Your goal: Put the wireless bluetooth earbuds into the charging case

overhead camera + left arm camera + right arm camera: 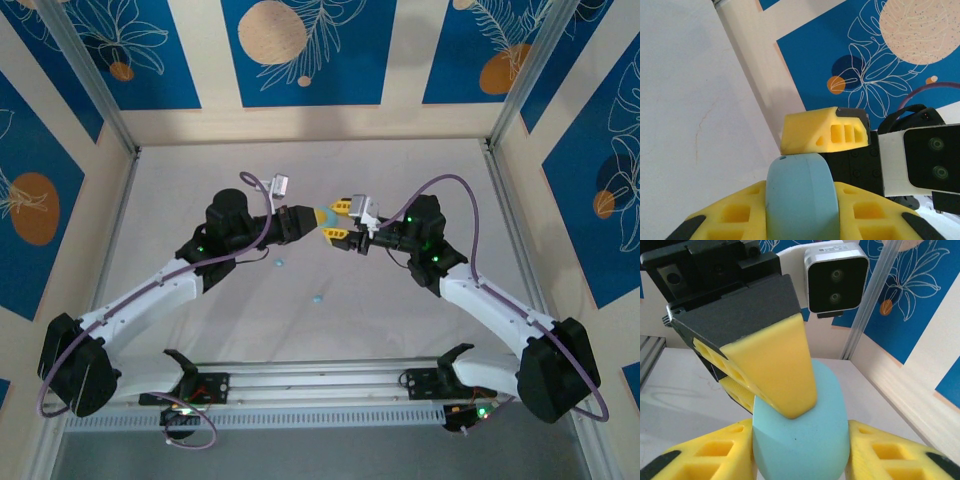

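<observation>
two earbuds lie on the table, nearside of the left gripper pinching the charging case; right gripper flanks it, grip unclear.

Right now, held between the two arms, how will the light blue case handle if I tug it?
The light blue case looks rigid, undented between the left fingers. Its smooth, rounded shell could slip or twist. Small and plastic-looking, probably light.
</observation>
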### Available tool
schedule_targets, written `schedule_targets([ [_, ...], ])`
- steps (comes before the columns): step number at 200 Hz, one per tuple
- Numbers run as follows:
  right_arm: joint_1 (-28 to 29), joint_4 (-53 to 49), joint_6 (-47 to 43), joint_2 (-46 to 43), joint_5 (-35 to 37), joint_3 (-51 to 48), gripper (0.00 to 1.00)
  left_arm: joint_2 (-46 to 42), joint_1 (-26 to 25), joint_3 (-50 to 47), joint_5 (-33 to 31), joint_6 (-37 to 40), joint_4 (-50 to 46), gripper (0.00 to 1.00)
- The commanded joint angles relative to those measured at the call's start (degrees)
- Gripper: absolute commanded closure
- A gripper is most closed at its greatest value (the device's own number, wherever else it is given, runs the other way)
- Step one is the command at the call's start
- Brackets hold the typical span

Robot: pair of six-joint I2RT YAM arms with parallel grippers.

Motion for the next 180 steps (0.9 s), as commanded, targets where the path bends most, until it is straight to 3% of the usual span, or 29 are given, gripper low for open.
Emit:
schedule_targets([
  [1,-0.6,-1.5,2.49,-0.14,-1.18,2.18,0.64,-1.13,-0.28,-0.45,2.08,-0.08,4.11,0.77],
  [35,-1.74,-7.22,5.49,-0.57,-7.03,4.59,0.7,-3.19,-0.28,-4.07,0.17,5.42,11.18,0.41],
  [45,-2.32,-9.77,6.44,-0.49,-9.38,5.79,0.7,-4.82,-0.25,-5.56,-1.44,10.06,11.76,0.36],
  [62,-3.83,-15.15,7.49,0.06,-15.47,8.24,0.7,-7.77,-0.26,-6.95,-0.96,24.06,9.44,0.29],
  [79,-5.13,-20.57,7.64,1.02,-21.62,11.13,0.7,-10.64,-0.25,-6.12,2.98,44.37,-0.22,0.22],
  [99,-5.83,-24.99,7.09,2.09,-26.8,13.74,0.7,-12.7,-0.24,-5.28,3.85,57.77,-7.77,0.21],
  [116,-5.77,-25.8,7.0,2.32,-28.66,14.62,0.7,-12.99,-0.18,-4.75,6.43,62.22,-9.44,0.21],
  [180,-3.77,-28.62,3.89,3.45,-29.39,16.46,0.7,-12.19,-0.24,-6.54,7.15,60.07,-1.25,0.28],
])
